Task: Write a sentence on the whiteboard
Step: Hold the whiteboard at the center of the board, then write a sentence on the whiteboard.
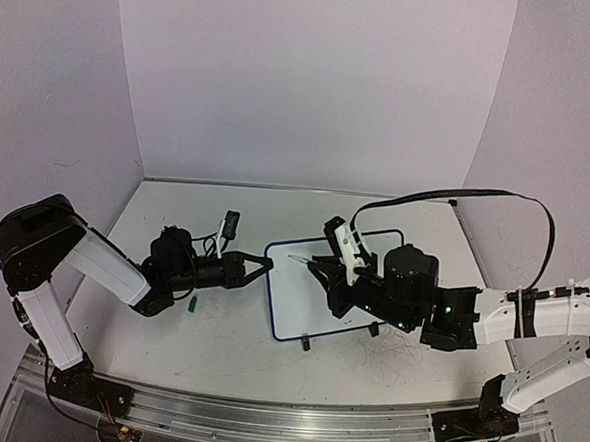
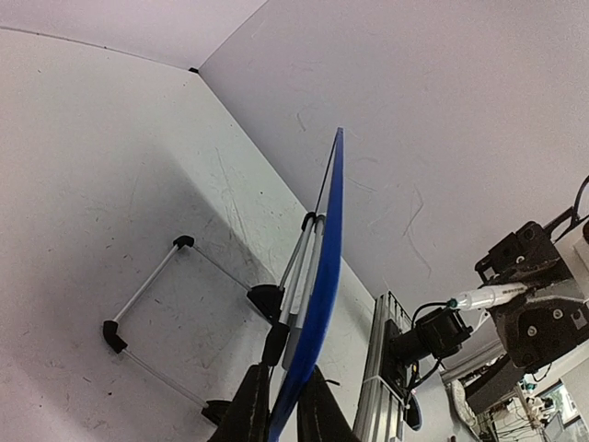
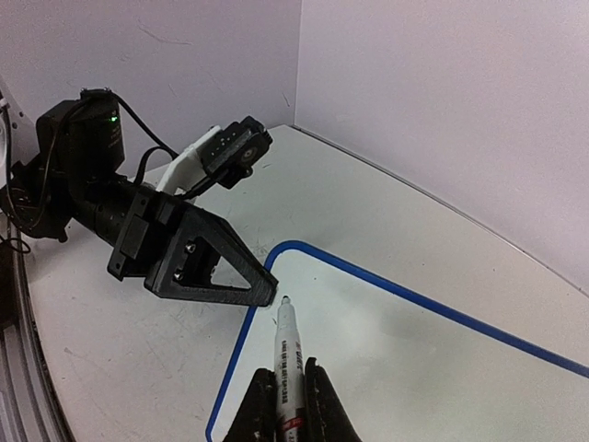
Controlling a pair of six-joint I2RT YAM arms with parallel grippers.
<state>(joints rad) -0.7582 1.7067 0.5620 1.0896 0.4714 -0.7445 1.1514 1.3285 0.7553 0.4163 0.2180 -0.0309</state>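
The whiteboard point(image 1: 295, 303), white with a thin blue rim, lies in the middle of the table. Its face is blank in the right wrist view point(image 3: 414, 350), and no green lettering of the sentence shows. My left gripper point(image 1: 263, 269) is shut on the board's left edge, with the blue rim point(image 2: 327, 258) running between its fingers point(image 2: 248, 410). My right gripper point(image 1: 324, 273) is shut on a white marker point(image 3: 289, 345). The marker tip sits just over the board's upper left corner, close to the left gripper's finger point(image 3: 212, 267).
A small green cap point(image 1: 195, 301) lies on the table below the left arm. Faint grey scribbles point(image 1: 397, 358) mark the tabletop near the board's black feet point(image 1: 305, 344). A black cable point(image 1: 497, 198) arcs over the right arm. An aluminium rail point(image 1: 283, 421) runs along the near edge.
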